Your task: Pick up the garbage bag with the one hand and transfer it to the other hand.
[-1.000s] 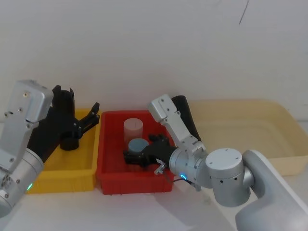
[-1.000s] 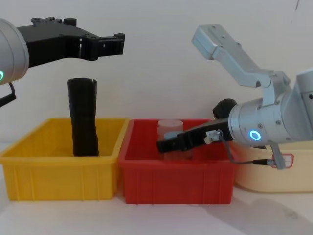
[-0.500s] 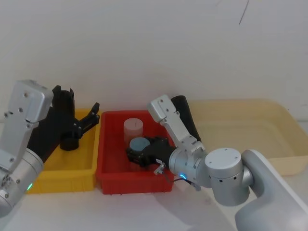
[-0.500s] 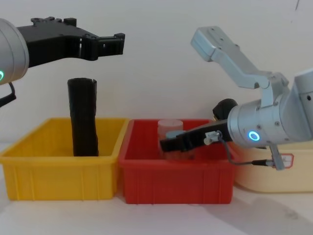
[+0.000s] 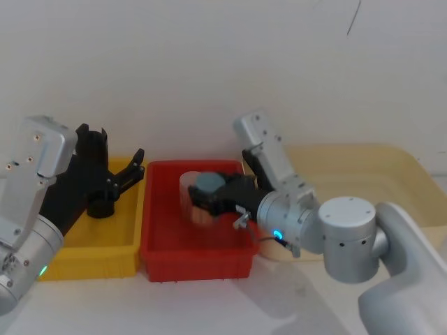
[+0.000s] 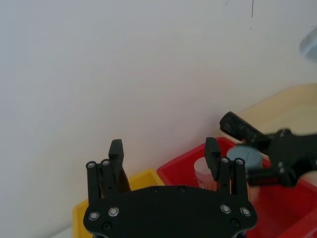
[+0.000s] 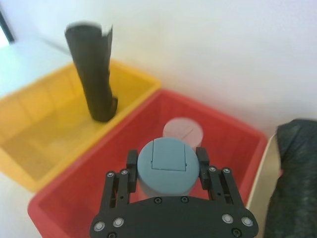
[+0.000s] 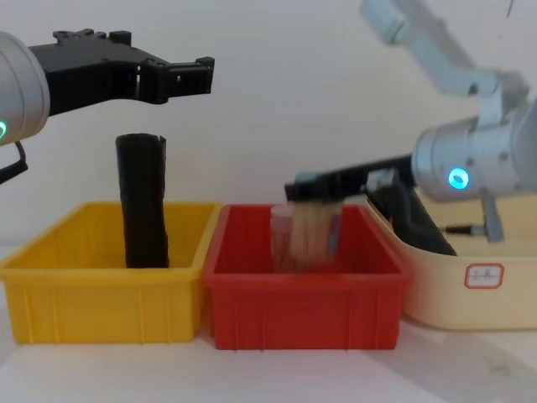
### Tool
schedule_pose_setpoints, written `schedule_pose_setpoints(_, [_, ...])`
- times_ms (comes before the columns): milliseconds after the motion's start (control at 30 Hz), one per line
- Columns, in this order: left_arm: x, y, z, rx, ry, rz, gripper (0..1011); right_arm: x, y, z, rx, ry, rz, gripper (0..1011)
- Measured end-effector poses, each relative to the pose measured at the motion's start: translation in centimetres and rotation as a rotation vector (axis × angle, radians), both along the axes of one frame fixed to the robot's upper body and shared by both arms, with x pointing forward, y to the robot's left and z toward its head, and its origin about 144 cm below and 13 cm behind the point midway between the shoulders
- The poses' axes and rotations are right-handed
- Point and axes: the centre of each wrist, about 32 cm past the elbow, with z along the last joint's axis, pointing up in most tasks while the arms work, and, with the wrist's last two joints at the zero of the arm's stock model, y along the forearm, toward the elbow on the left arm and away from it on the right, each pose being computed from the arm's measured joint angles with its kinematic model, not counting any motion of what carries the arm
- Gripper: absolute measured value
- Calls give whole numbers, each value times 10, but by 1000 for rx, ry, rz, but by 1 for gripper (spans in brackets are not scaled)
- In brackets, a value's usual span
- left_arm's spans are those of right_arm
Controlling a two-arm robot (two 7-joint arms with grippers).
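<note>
A matte black cylindrical roll of plastic bags (image 8: pixel 142 201) with a faintly ribbed surface is seen. The yellow rectangular bin (image 8: pixel 101 281) and red rectangular bin (image 8: pixel 302 294) are formed of smooth, slightly glossy plastic. A translucent frosted plastic cup (image 7: pixel 183 131) and a matte blue-grey lid (image 7: pixel 165 162) are noted. The wrist housings are finished in satin silver.

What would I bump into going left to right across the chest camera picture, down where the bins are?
Yellow bin with a black roll standing in it → red bin with a clear cup inside → second black roll leaning in the cream tub.
</note>
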Motion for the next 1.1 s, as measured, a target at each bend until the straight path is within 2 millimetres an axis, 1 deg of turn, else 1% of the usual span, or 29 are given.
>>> schedule_pose_setpoints(133, [0,0,0,0,0,0,1000,-1,-5,10,33,-23,-12,681])
schedule_pose_setpoints(233, [0,0,0,0,0,0,1000,0,-11,21,68,-58,-40,682])
schedule_pose_setpoints(600, [0,0,0,0,0,0,1000,7,-25,41,123,-160,-149,682])
schedule_pose_setpoints(867, [0,0,0,0,0,0,1000,17,-33,44,122,-228,-261,682])
schedule_pose_setpoints(1100, [0,0,0,0,0,0,1000,26,-39,40,94,-273,-359,682])
